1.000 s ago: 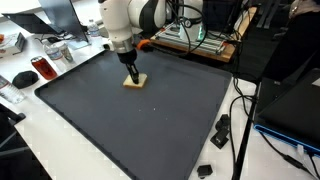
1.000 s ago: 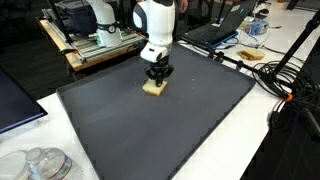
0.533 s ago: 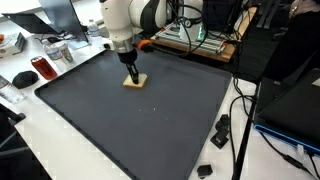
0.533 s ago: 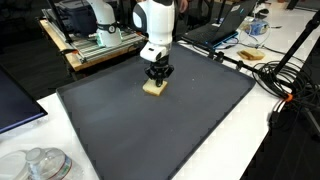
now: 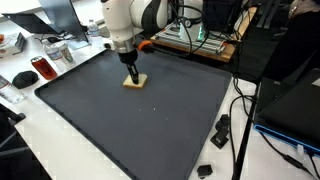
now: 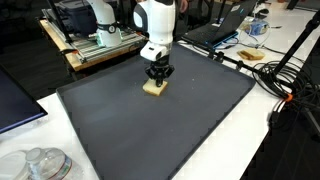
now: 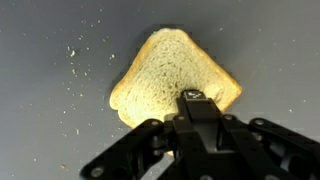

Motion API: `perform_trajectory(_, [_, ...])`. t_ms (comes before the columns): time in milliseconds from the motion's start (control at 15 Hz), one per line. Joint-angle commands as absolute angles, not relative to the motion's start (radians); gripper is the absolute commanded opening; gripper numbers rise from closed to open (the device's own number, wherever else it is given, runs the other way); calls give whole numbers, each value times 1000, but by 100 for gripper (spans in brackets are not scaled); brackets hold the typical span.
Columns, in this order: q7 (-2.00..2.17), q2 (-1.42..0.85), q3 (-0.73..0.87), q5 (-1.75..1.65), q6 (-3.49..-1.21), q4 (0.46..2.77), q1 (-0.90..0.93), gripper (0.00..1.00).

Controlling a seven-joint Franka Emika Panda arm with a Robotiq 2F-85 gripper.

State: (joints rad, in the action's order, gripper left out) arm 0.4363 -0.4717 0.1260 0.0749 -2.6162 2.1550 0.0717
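A slice of white bread lies flat on the dark grey mat, toward the mat's far side in both exterior views. The gripper points straight down from the white arm and stands on the slice near its middle. Its jaws are drawn together and pinch the bread there. In both exterior views the gripper hides part of the slice. Small crumbs dot the mat left of the bread in the wrist view.
The mat covers most of a white table. A red can and a black mouse lie off one side. Black plugs and cables lie off another. A glass jar stands at a corner.
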Motion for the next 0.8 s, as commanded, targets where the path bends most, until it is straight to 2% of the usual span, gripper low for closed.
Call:
perform_trajectory(0, [443,-601,121,70,-2644,2119,77,5])
perform_trajectory(267, [441,-601,118,75,-2655,2122,76,5])
perform_trajectory(333, [512,-614,163,29,-2715,2125,117,5])
perform_trajectory(733, [500,-612,159,8,-2696,2125,125,5])
